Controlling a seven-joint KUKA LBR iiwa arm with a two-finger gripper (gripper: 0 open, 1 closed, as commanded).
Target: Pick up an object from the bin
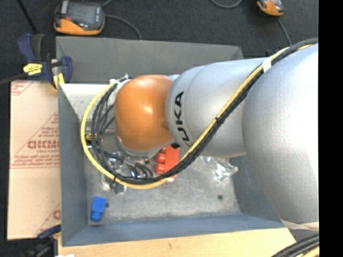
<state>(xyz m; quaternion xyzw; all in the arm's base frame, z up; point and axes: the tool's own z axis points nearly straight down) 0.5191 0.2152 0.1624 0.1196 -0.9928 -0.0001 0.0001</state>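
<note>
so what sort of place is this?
Probably a robotics lab's bin-picking test cell: a silver KUKA arm reaches into a grey metal bin holding loose bits such as a small blue plastic block.

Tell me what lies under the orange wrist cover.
At the lower right of the orange cover, a red block pokes out, partly covered. Whatever lies directly beneath is hidden.

arm w/ orange cover blocks the bin's middle, blue block sits in lower-left corner, floor strip right of it lies open.
</note>
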